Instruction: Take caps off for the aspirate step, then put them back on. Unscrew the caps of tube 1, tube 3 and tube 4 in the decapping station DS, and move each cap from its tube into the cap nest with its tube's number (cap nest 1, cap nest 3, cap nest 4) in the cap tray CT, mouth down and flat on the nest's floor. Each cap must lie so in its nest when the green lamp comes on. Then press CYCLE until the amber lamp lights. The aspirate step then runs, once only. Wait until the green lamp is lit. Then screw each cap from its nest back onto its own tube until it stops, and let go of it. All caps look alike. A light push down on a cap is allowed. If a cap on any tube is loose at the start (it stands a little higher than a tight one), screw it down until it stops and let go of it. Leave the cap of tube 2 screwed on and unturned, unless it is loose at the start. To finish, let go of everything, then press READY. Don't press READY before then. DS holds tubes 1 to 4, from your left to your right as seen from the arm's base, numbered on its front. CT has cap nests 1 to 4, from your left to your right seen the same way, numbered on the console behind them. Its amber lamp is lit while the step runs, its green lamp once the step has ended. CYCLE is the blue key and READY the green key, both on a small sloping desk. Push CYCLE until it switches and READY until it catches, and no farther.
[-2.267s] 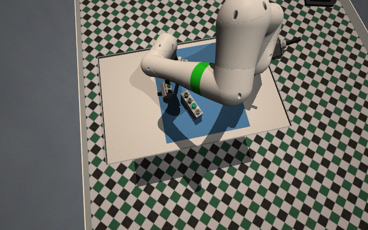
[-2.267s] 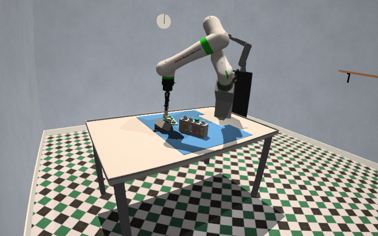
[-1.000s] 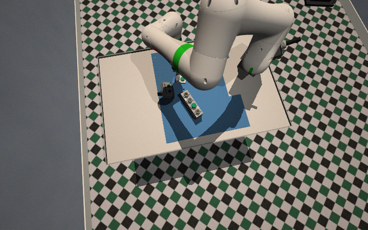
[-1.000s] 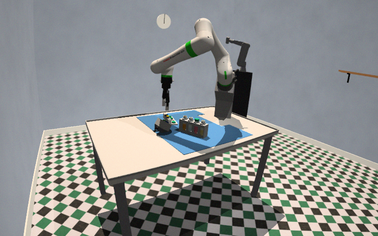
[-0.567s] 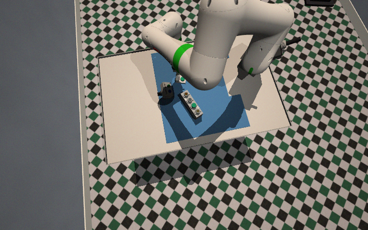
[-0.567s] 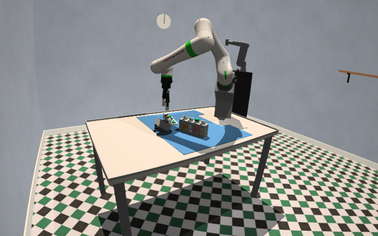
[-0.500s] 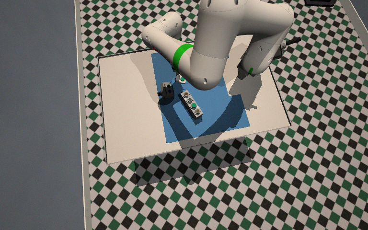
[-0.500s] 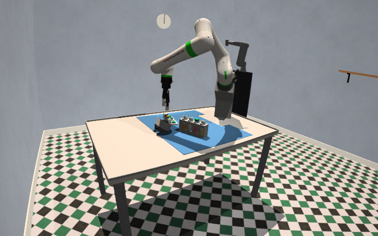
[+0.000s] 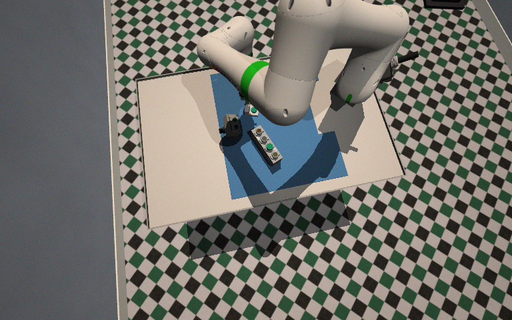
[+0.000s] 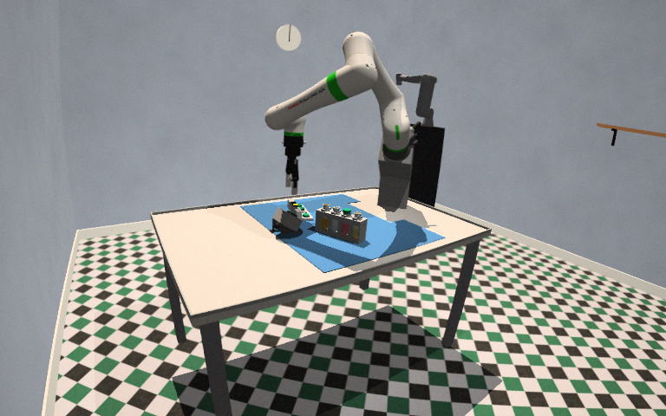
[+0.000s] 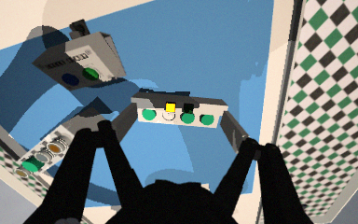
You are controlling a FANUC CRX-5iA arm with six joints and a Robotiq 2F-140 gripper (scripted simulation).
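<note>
High above the cap tray (image 11: 179, 112), gripper (image 11: 179, 140) spread wide and holding nothing, green caps (image 11: 187, 118) in three nests beside a lit amber lamp (image 11: 170, 107), one green cap (image 10: 347, 211) on the decapping station (image 10: 341, 226).

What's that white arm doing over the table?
It hangs above a small cap tray, gripper wide open and holding nothing. Three green caps lie in the tray's nests; one nest is bare, and an amber lamp glows behind them. In the tube rack nearby, only one tube wears a green cap.
</note>
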